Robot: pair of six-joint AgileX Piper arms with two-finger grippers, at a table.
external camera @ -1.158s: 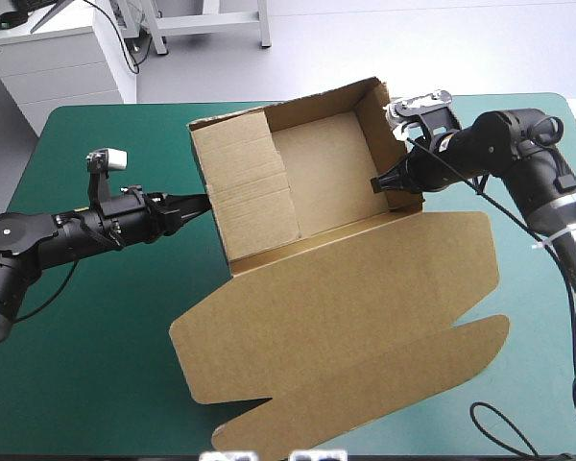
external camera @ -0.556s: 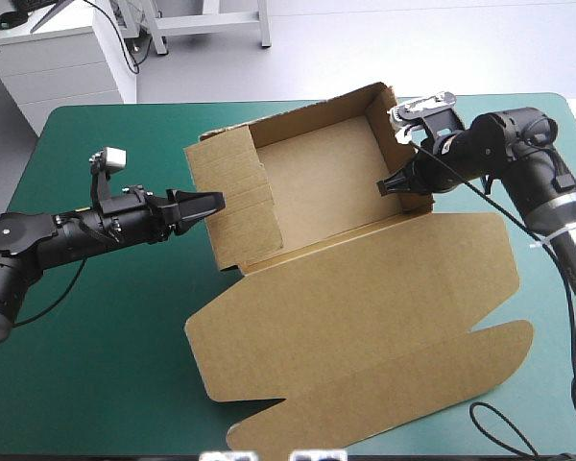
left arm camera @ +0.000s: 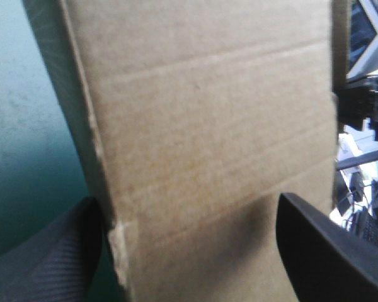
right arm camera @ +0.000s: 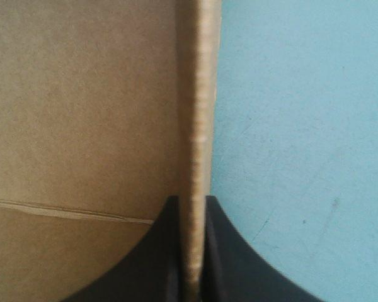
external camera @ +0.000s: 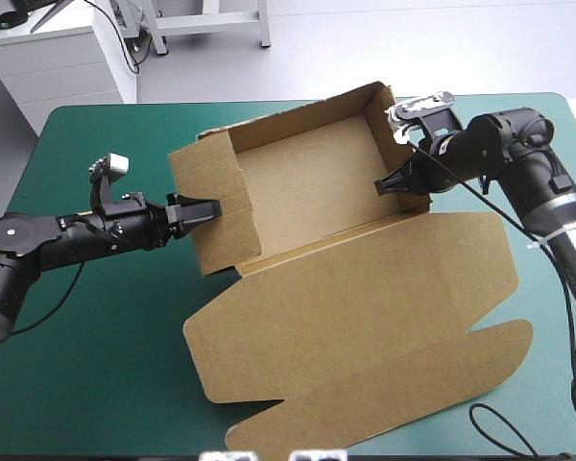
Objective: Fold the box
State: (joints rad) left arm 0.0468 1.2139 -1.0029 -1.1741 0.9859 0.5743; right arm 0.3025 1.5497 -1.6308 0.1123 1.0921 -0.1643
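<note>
Brown cardboard box [external camera: 307, 178]: walls raised, lid flat on near side. Right black-finned gripper [external camera: 380, 185] clamped on right wall. Left black-finned gripper [external camera: 209, 208] fingers apart, straddling left wall.

On the table [external camera: 96, 317] the box [external camera: 307, 187] stands with its open tray toward 12 o'clock, and its lid [external camera: 365, 317] lies flat from the tray toward 6 o'clock. The left gripper [external camera: 200, 209] is at the tray's 9 o'clock, fingers parted, with that wall just ahead between them. The right gripper [external camera: 386, 185] is at the tray's 3 o'clock, pinching that wall, one finger inside the tray and one outside.
</note>
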